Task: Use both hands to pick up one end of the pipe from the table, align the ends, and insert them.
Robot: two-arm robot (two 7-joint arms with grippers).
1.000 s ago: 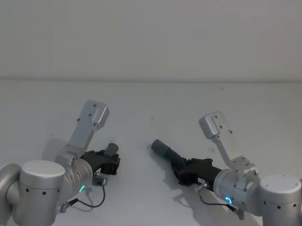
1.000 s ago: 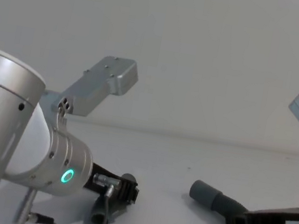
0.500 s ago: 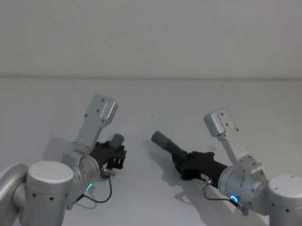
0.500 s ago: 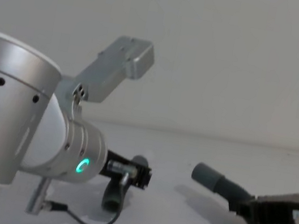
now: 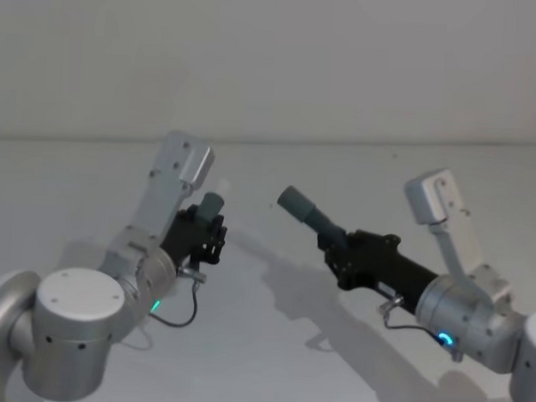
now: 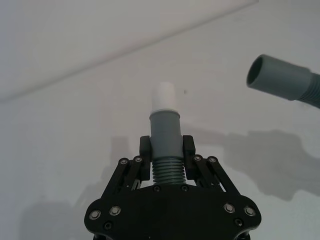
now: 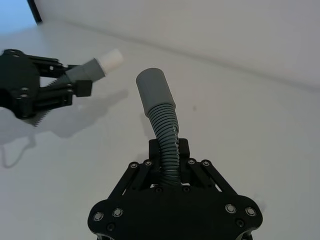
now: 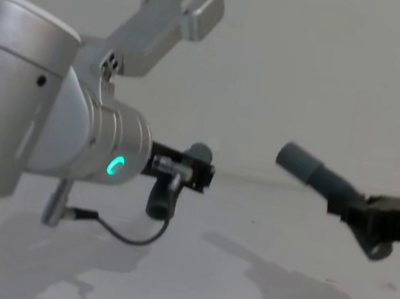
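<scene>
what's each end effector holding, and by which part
Left end effector clamps the white-tipped pipe piece on its smooth grey cuff. Right end effector clamps the socket piece on its ribbed section.

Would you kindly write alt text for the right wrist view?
The right gripper is shut on a ribbed grey hose piece with a wide socket cuff; farther off, the left gripper is shut on the other piece, its white plug tip nearest that cuff. The ends are apart, above the white table.

The plain white-grey table (image 5: 64, 192) bears soft shadows (image 5: 291, 287) and meets a pale wall (image 5: 274, 59).
</scene>
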